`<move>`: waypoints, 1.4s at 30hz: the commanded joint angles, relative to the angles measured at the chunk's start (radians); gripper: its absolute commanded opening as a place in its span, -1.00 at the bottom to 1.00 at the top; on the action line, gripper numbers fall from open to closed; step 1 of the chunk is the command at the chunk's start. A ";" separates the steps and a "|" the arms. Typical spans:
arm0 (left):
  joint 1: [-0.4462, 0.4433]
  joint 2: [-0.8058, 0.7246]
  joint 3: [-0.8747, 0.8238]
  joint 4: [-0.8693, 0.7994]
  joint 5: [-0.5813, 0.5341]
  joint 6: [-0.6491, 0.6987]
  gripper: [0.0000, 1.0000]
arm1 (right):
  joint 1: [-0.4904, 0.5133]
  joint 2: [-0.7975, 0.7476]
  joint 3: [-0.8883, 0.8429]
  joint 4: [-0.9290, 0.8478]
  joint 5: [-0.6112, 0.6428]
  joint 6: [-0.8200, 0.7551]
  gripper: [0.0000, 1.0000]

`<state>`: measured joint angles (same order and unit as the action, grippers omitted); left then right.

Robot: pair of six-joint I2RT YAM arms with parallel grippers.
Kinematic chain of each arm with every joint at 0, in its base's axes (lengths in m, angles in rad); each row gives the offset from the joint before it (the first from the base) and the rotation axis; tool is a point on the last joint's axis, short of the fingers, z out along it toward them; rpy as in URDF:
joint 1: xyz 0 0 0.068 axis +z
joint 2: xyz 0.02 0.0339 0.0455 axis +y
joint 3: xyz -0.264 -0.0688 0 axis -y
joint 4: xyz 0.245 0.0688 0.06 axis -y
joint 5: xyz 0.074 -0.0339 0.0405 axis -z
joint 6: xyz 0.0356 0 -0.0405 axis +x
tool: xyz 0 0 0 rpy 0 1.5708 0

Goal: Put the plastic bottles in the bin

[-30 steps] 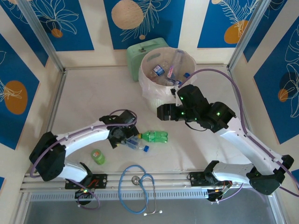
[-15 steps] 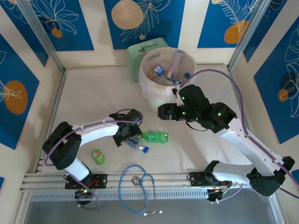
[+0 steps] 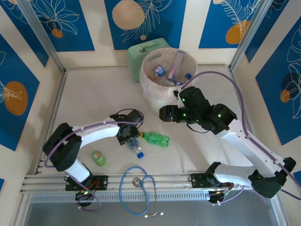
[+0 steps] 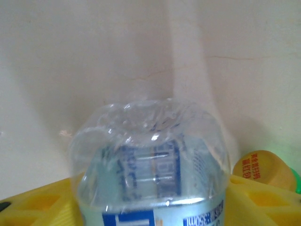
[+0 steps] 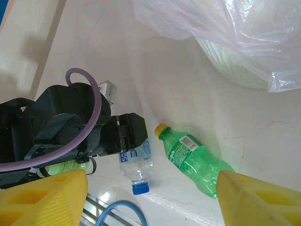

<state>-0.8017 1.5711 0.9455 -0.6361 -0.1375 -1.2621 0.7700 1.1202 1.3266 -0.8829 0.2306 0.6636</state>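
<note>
A clear bottle (image 3: pixel 135 147) with a blue cap (image 5: pixel 140 188) lies on the table. My left gripper (image 3: pixel 129 135) is closing on its labelled body. In the left wrist view the bottle's base (image 4: pixel 150 155) fills the gap between the yellow fingers (image 4: pixel 35 207). A green bottle (image 3: pixel 156 139) with a yellow cap (image 4: pixel 261 169) lies just right of it. A small green bottle (image 3: pixel 98 157) sits to the left. The bin (image 3: pixel 188 66) at the back holds several bottles. My right gripper (image 3: pixel 164 114) hovers open in front of the bin, above the green bottle (image 5: pixel 197 160).
A mint-green box (image 3: pixel 143 52) stands behind the bin. A blue stethoscope (image 3: pixel 138 186) lies over the near rail. The bin's plastic bag (image 5: pixel 225 33) hangs over its wall (image 5: pixel 235 70). Blue patterned walls enclose the table.
My left gripper has reached right and begun closing its jaws on the clear bottle, which has swung so its cap points nearer the rail. The right gripper has barely shifted.
</note>
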 commanded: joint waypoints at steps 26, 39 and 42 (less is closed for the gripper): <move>0.245 -0.475 0.166 0.265 0.409 0.074 0.12 | 0.173 0.291 0.194 0.162 -0.220 -0.011 0.79; 0.254 -0.478 0.201 0.323 0.537 0.077 0.14 | 0.167 0.392 0.310 0.137 -0.168 -0.025 0.26; 0.260 -0.479 0.194 0.327 0.541 0.076 0.21 | 0.171 0.391 0.325 0.129 -0.156 -0.029 0.11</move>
<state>-0.5495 1.1007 1.1221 -0.3443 0.3492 -1.1805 0.9352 1.5108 1.6043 -0.7574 0.0681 0.6449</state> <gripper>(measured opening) 0.595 0.571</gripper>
